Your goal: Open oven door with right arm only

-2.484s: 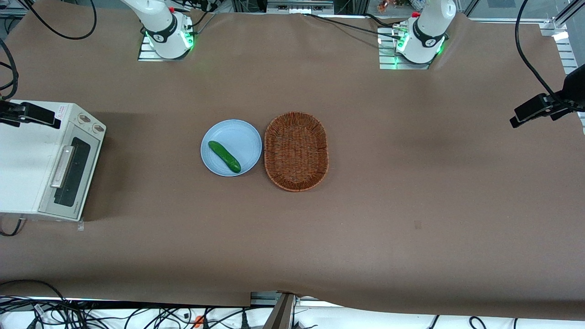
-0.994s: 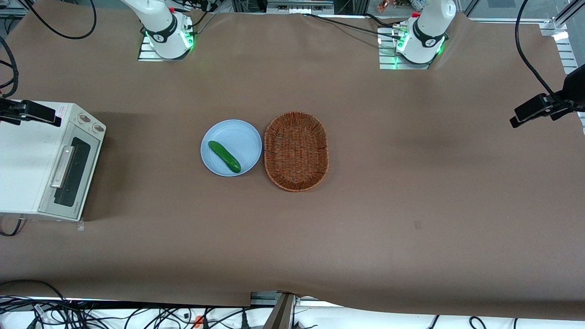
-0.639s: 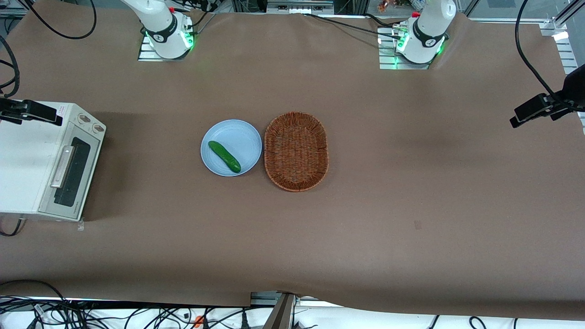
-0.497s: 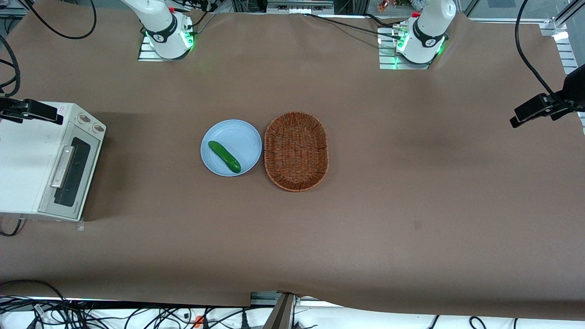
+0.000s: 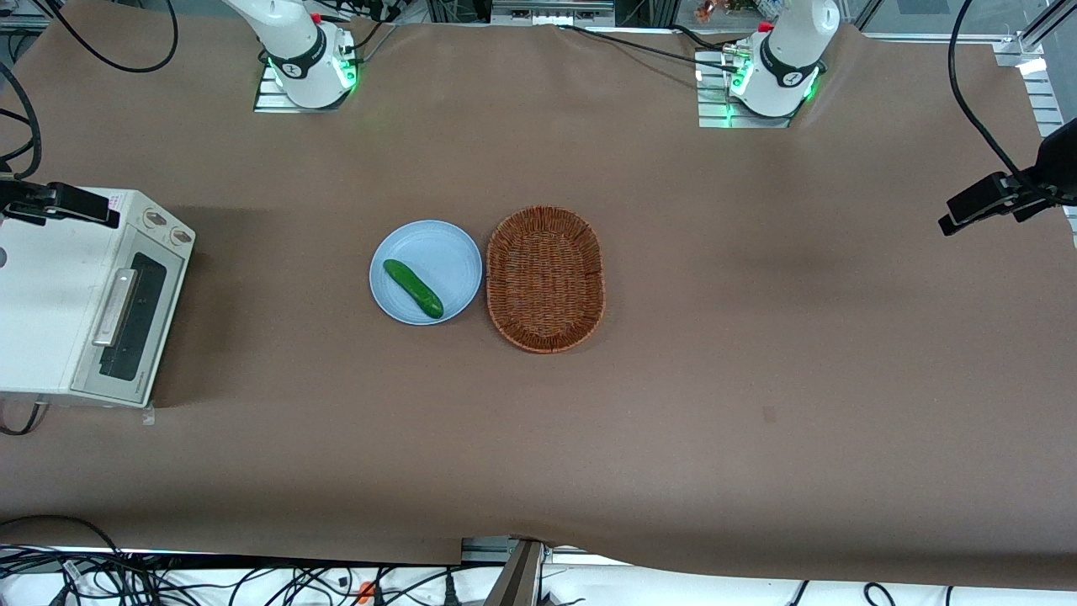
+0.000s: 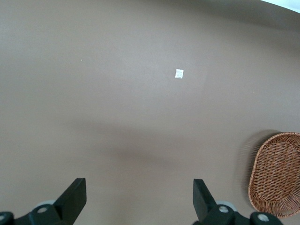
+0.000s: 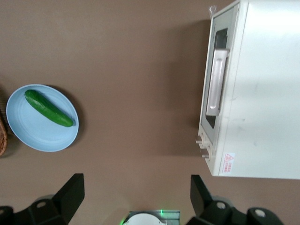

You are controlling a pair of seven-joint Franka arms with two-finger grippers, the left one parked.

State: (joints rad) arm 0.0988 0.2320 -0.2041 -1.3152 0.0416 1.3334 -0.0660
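Note:
The white toaster oven (image 5: 50,295) stands at the working arm's end of the table. Its oven door (image 5: 135,324) is closed, with the silver bar handle (image 5: 115,307) across the dark glass and two knobs (image 5: 167,227) beside it. In the right wrist view the door (image 7: 221,38) and handle (image 7: 216,82) show from high above. My right gripper (image 7: 136,180) hangs high over the oven's top, open and empty. Of the right arm, the front view shows the base and the gripper.
A light blue plate (image 5: 426,271) with a green cucumber (image 5: 412,288) sits mid-table beside a brown wicker basket (image 5: 545,278). My black right gripper (image 5: 63,206) hangs over the oven's top. The brown table cover (image 5: 757,379) stretches toward the parked arm's end.
My black right gripper over the oven's top has drifted slightly away from the front camera. The oven door, plate and basket have not moved.

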